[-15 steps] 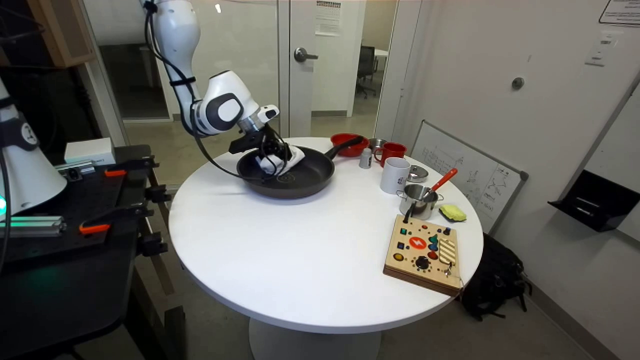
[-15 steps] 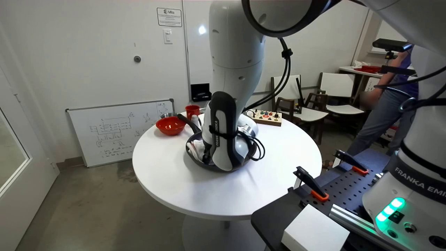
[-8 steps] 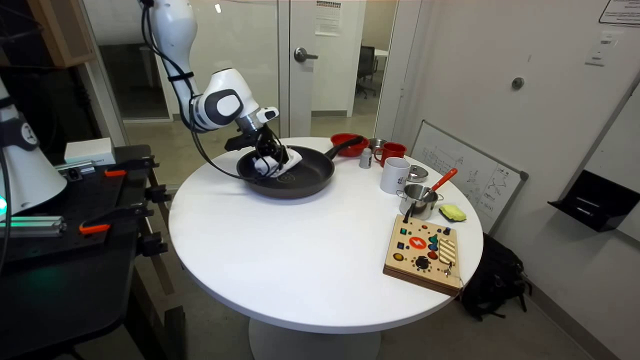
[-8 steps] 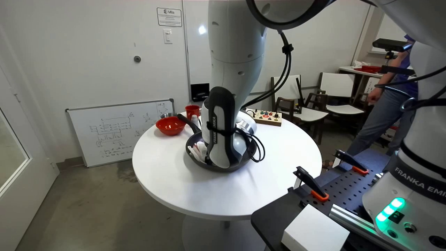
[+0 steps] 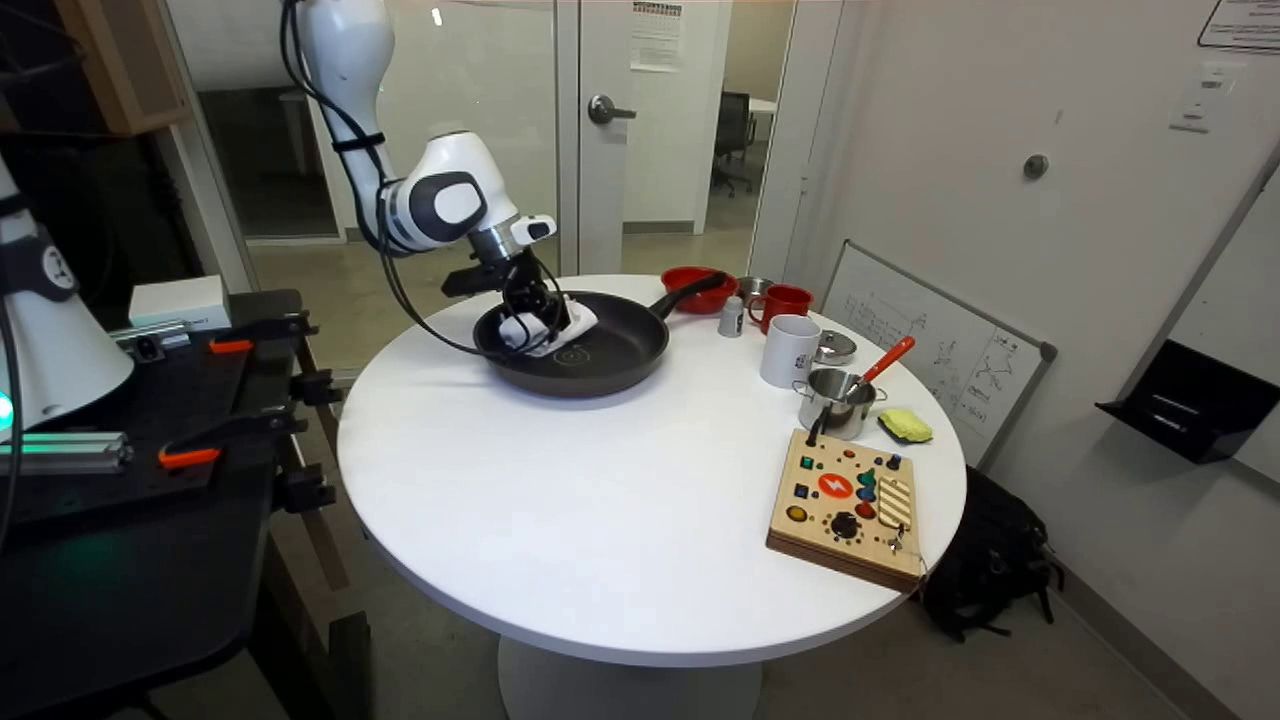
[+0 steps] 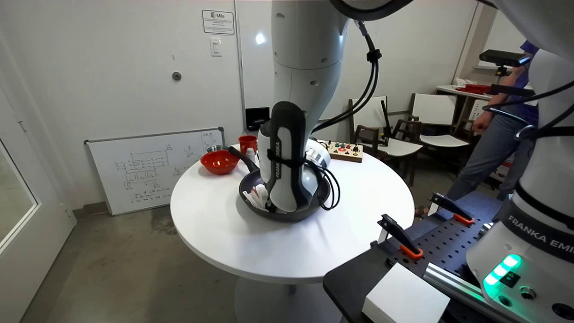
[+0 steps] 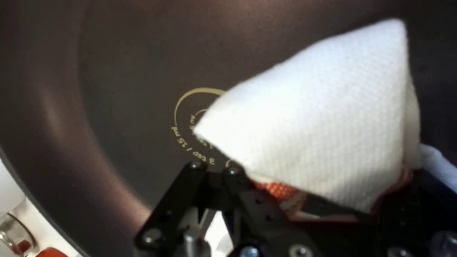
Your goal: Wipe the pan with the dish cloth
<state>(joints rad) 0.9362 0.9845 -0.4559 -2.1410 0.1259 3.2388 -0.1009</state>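
A dark frying pan (image 5: 625, 345) sits on the round white table (image 5: 600, 500), its handle pointing away toward the red bowl. It also shows in an exterior view (image 6: 251, 180) and in the wrist view (image 7: 125, 71). The white dish cloth (image 5: 580, 318) with red patches lies bunched inside the pan, beside the printed ring at its centre. It also shows in the wrist view (image 7: 321, 107) and in an exterior view (image 6: 258, 196). My gripper (image 5: 550, 318) is tilted down into the pan, shut on the cloth. Its fingertips show at the cloth's edge in the wrist view.
A red bowl (image 5: 690, 282), grey shaker (image 5: 732, 318), red mug (image 5: 785, 303) and white mug (image 5: 790, 352) stand beyond the handle. A steel pot (image 5: 835, 400), sponge (image 5: 906, 426) and wooden button board (image 5: 850, 515) lie along the table's edge. Cables hang beside the gripper.
My gripper and the cloth have slid a little across the pan, away from the handle side, showing more of the printed ring. The pan has not visibly moved.
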